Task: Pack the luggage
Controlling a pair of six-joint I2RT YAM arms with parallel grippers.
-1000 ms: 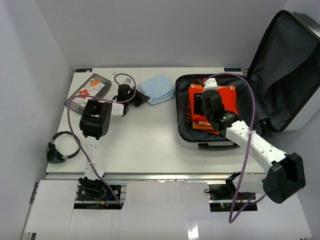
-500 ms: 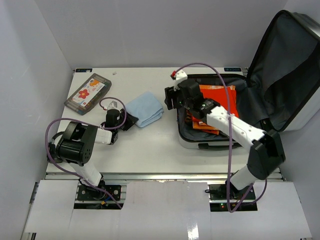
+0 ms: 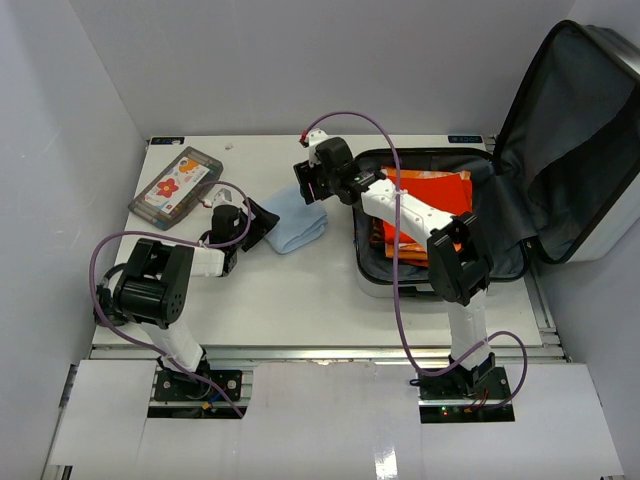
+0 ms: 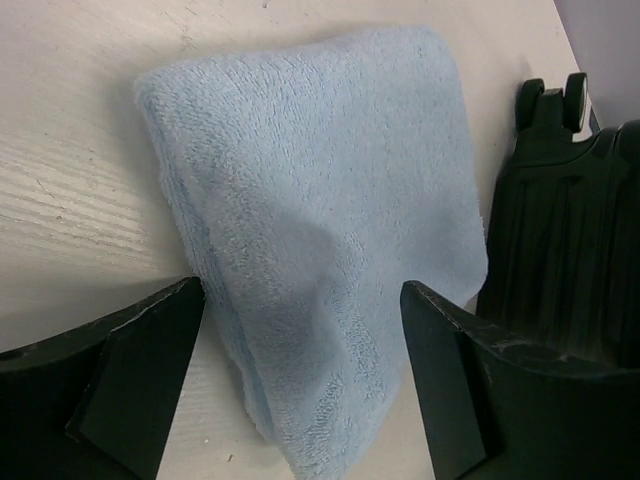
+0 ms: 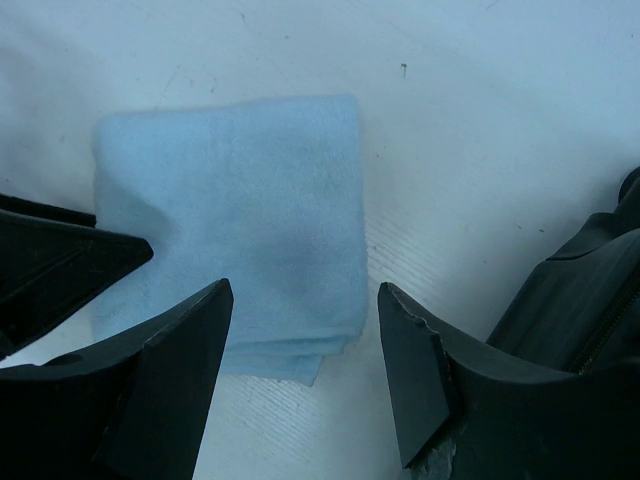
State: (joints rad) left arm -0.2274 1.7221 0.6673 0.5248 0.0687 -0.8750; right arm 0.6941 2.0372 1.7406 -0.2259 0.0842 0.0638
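The luggage (image 3: 372,283) lies open at the right, lid (image 3: 580,120) raised, orange packets (image 3: 440,190) inside. A folded light-blue towel (image 3: 300,222) lies flat on the table just left of it. My left gripper (image 3: 257,222) is open at the towel's left end, with a finger on either side of the towel (image 4: 320,220) and not pinching it. My right gripper (image 3: 308,182) hovers open over the towel's far edge. In the right wrist view its fingers frame the corner of the towel (image 5: 240,210). The luggage's dark ribbed shell (image 4: 565,240) shows past the towel.
A small flat grey case with a red flower (image 3: 175,187) lies at the back left. A black headset lies at the table's left edge. One black finger (image 5: 55,270) of the left gripper shows in the right wrist view.
The left gripper dragged the towel nearer, then opened and let it go. The right arm swung out of the luggage leftward to above the towel.
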